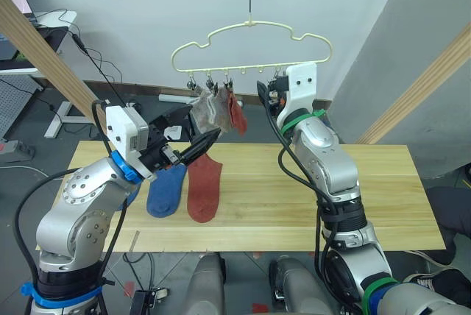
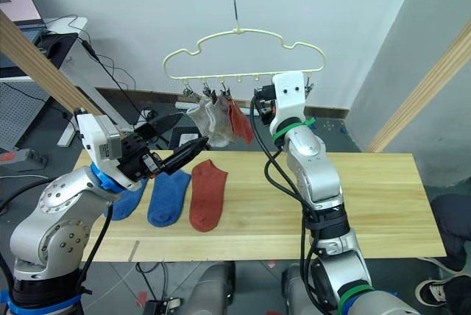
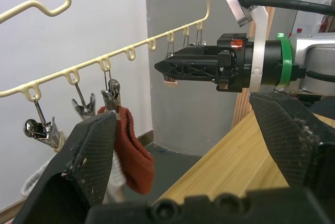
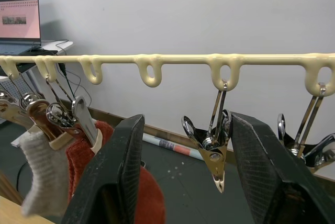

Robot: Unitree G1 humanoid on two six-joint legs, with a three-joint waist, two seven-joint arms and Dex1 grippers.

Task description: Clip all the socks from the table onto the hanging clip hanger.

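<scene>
Three socks lie flat on the tabletop (image 1: 353, 190), a long surface of light wooden planks: a rust-red sock (image 1: 204, 190) and, just to its left, a blue sock (image 1: 168, 190), their edges touching or nearly so; a second blue sock (image 2: 126, 199) lies further left, partly hidden by the left arm. Right of the red sock the planks are bare.

Above the far edge hangs the clip hanger (image 1: 250, 39), pale-yellow wire in a cloud outline with a row of grey metal clips (image 4: 213, 148) under its lower bar. Clipped toward its left end are two light grey socks (image 1: 210, 107) (bunched close, so their edges are hard to separate) and, just to their right, a second rust-red sock (image 1: 237, 114), all dangling above the tabletop. The clips to the right of them hang empty.

The left pincer (image 1: 200, 146) is raised just below and in front of the grey socks, its black fingers (image 3: 91, 156) spread apart with nothing between them. The right pincer (image 4: 186, 171) is lifted to the hanger's bar near its right end, fingers spread on either side of an empty clip without touching it.
</scene>
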